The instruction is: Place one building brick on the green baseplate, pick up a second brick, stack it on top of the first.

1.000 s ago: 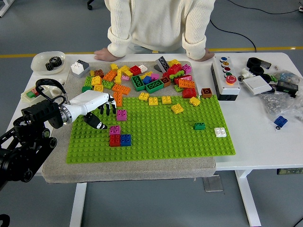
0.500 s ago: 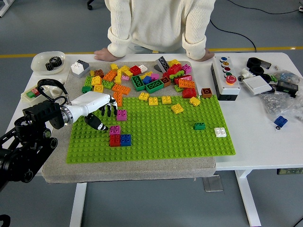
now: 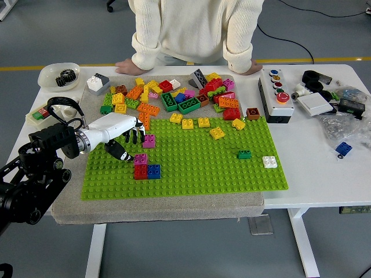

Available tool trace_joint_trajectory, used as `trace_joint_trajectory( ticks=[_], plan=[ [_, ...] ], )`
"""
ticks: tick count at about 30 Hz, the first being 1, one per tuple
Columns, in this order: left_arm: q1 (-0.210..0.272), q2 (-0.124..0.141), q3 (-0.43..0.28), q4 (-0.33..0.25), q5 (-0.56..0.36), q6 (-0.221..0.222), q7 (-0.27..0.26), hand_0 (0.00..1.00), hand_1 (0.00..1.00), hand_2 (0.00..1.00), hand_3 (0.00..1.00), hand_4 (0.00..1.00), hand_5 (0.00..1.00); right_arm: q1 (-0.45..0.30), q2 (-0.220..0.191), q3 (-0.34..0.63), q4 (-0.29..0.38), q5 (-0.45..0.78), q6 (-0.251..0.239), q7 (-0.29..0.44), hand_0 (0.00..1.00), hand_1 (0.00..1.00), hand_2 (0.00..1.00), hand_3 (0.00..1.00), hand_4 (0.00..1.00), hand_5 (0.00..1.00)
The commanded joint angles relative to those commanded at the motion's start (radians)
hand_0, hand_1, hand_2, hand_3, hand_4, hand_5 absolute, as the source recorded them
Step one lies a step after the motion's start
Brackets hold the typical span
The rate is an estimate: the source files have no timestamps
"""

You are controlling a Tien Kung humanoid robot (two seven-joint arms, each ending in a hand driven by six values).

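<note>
A person in a cream knitted sweater [image 3: 197,29] stands at the far side of the white table [image 3: 313,168], both hands resting flat on its far edge. At the far left corner sits a shallow white bowl [image 3: 58,75] with black gears [image 3: 66,76] in it. To the right of the mat stands a white control box [image 3: 278,95] with a row of coloured buttons, the largest one red. Beyond it, near the table's right end, lie a flat white box [image 3: 315,103], a black roll [image 3: 314,77], some clear plastic bags [image 3: 342,124] and a small blue piece [image 3: 343,149]. A black cable [image 3: 290,35] runs across the grey floor behind.
</note>
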Motion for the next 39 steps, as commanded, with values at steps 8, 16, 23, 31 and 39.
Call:
trace_joint_trajectory(
  ticks=[8,16,23,31,39],
  plan=[
    [0.000,-0.001,0.001,-0.009,0.000,-0.005,0.000,0.415,0.381,0.439,0.496,0.989,0.002,0.000,0.001,0.000,0.000,-0.001,0.001,-0.001,0.740,0.642,0.714,0.595,0.830,0.414],
    [0.000,-0.001,0.001,-0.010,0.000,-0.009,0.001,0.416,0.382,0.440,0.496,0.990,0.002,0.000,0.001,-0.001,0.000,0.000,0.001,0.000,0.740,0.643,0.714,0.594,0.829,0.414],
    [-0.001,0.000,0.000,-0.012,0.000,-0.013,0.001,0.417,0.383,0.441,0.498,0.992,0.002,-0.001,0.001,-0.001,0.000,0.000,0.001,0.000,0.740,0.643,0.714,0.595,0.829,0.415],
    [-0.002,0.001,0.001,-0.017,0.000,-0.019,0.001,0.417,0.383,0.442,0.499,0.992,0.002,0.000,0.000,0.001,0.000,-0.001,0.001,-0.001,0.740,0.642,0.714,0.594,0.829,0.414],
    [-0.002,0.001,0.001,-0.020,0.000,-0.023,0.001,0.417,0.382,0.441,0.498,0.996,0.002,0.002,0.000,0.002,0.000,-0.001,0.000,-0.001,0.740,0.643,0.714,0.594,0.829,0.415]
  ],
)
